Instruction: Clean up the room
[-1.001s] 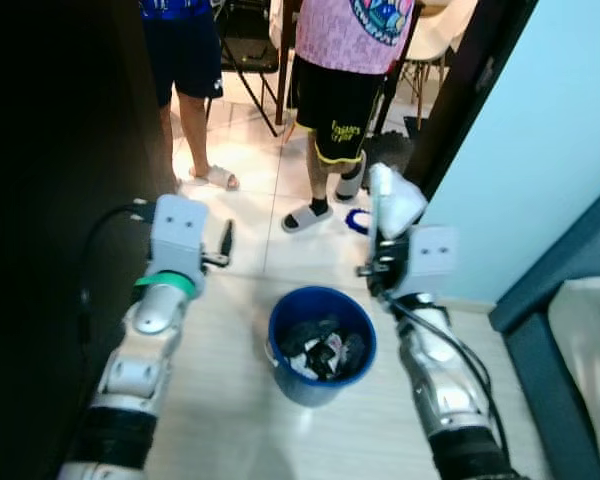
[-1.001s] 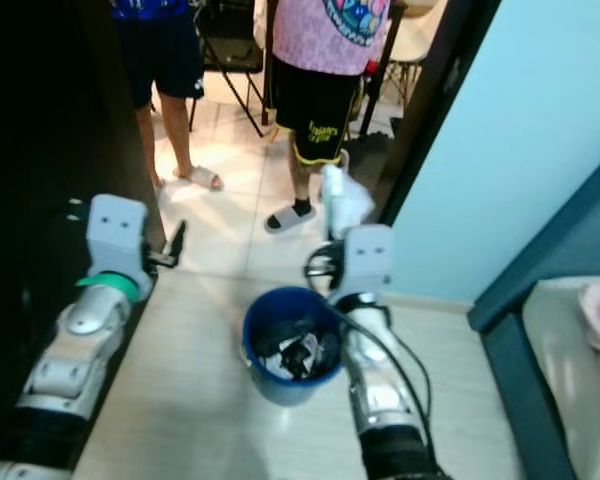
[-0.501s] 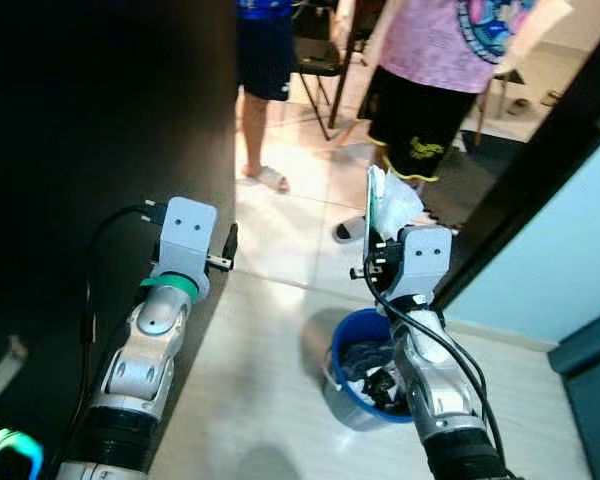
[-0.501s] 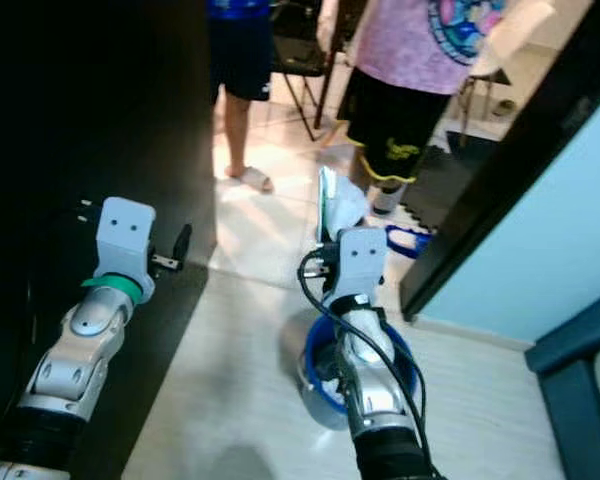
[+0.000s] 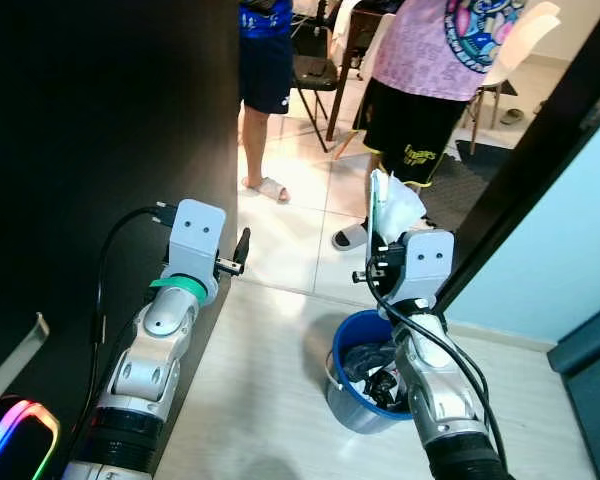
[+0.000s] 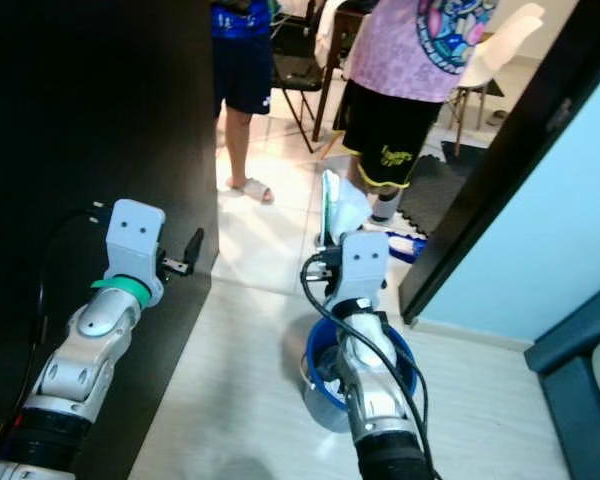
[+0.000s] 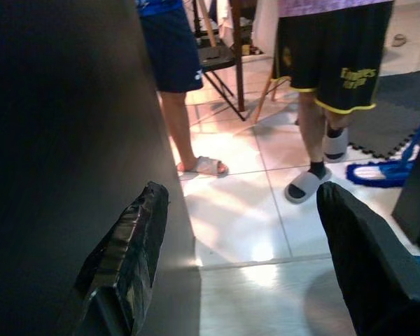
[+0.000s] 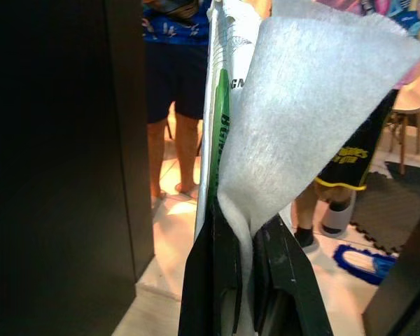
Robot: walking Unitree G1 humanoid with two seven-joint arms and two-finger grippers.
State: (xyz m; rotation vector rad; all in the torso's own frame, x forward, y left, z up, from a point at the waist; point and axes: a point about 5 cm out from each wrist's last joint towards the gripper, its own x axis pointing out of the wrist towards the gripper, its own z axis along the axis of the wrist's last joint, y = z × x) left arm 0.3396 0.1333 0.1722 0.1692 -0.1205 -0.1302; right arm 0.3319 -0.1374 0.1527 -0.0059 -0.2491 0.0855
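Observation:
My right gripper (image 5: 379, 228) is shut on a white tissue and a white wrapper with green print (image 5: 394, 203), held upright at about chest height. In the right wrist view the two black fingers (image 8: 281, 269) pinch the white sheets (image 8: 301, 105) between them. A blue waste bin (image 5: 352, 408) with dark and white trash inside stands on the floor just under my right forearm. My left gripper (image 5: 242, 245) is raised to the left of the bin, beside a dark wall; its fingers (image 7: 129, 252) stand open with nothing between them.
Two people stand in the doorway ahead: one in a pink shirt and black shorts (image 5: 420, 115), one in blue shorts (image 5: 265, 70). A dark wall (image 5: 100, 150) is on the left, a black door frame (image 5: 520, 170) and light blue wall on the right. A blue mop head (image 7: 385, 171) lies on the tiles.
The camera has swung left and forward, so the bin now shows under my right forearm. Both arms keep their pose; the right gripper still holds the white sheets.

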